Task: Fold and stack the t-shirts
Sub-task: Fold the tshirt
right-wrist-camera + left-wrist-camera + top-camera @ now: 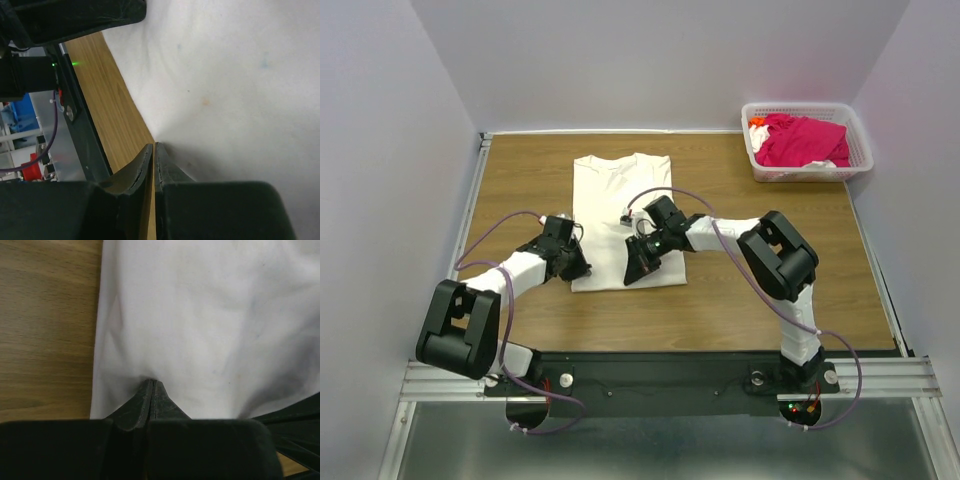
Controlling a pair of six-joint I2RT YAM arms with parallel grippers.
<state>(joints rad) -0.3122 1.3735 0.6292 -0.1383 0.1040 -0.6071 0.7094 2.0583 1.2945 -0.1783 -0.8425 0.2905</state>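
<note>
The off-white t-shirt [620, 195] lies flat on the wooden table, folded into a long rectangle with its collar at the far end. It fills much of the left wrist view [210, 315] and the right wrist view [240, 75]. My left gripper [582, 270] [151, 382] is at the shirt's near left corner, jaws shut, and the cloth puckers at the tips. My right gripper [634, 274] [154, 145] is at the shirt's near edge, jaws shut with the cloth's edge at the tips. The magenta-pink t-shirt [802, 140] lies bunched in the basket.
A white lattice basket [861, 150] stands at the table's far right corner and also holds white and orange cloth. Bare wood [770, 300] lies to the right of the shirt. The black front rail [85, 135] runs along the near table edge.
</note>
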